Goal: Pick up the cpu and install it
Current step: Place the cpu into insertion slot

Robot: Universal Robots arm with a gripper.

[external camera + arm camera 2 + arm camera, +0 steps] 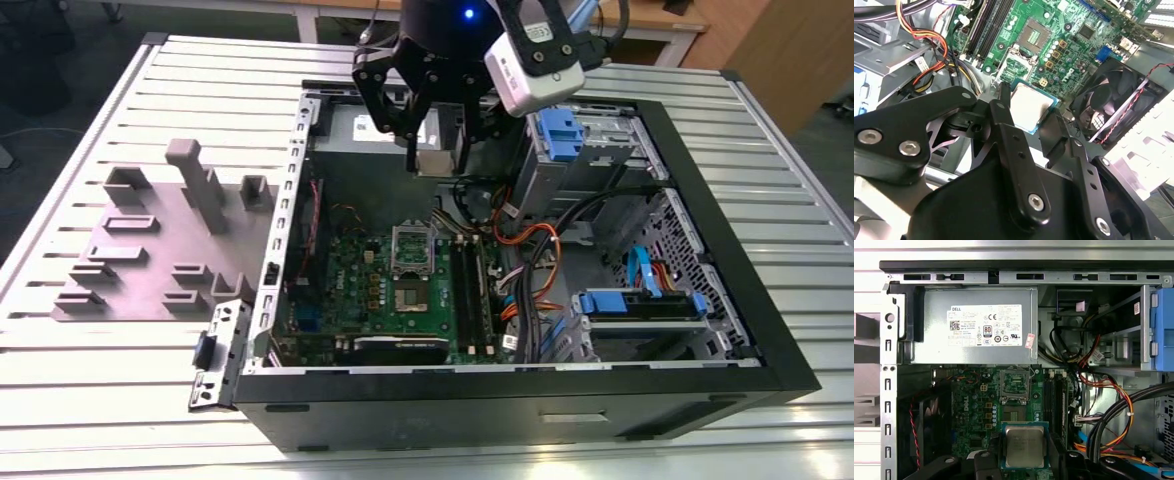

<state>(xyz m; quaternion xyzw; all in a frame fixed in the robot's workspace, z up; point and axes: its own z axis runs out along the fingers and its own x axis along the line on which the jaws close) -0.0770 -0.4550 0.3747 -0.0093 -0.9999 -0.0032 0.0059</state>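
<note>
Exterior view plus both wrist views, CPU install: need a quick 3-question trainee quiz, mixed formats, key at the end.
1. True or false: the cpu is already seated on the motherboard.
2. What is the gripper shut on? A) a screwdriver B) the cpu C) a loose screw
3. Fill in: in the exterior view, the grey fixture plate lies on the exterior view's ____ of the computer case.

Key: 1 false, because the gripper holds it above the board; 2 B; 3 left.
</note>
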